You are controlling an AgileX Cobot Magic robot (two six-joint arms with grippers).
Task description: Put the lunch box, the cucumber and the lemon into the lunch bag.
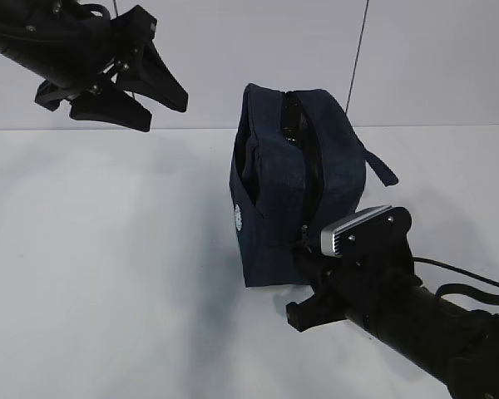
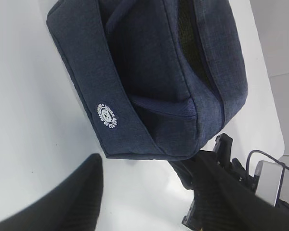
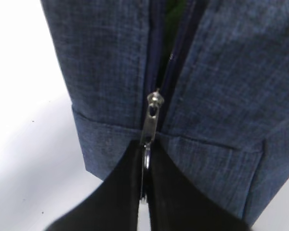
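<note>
Pinching the silver zipper pull (image 3: 149, 126) of the dark navy fabric lunch bag (image 1: 295, 187), the right gripper (image 3: 145, 166) presumably works the zipper; the left gripper (image 1: 116, 87) hovers, jaws spread.

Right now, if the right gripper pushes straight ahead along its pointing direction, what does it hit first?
The lunch bag. The right gripper is shut on the zipper pull at the bag's lower end, so straight ahead is the bag's fabric and partly open zipper seam, almost immediately.
</note>
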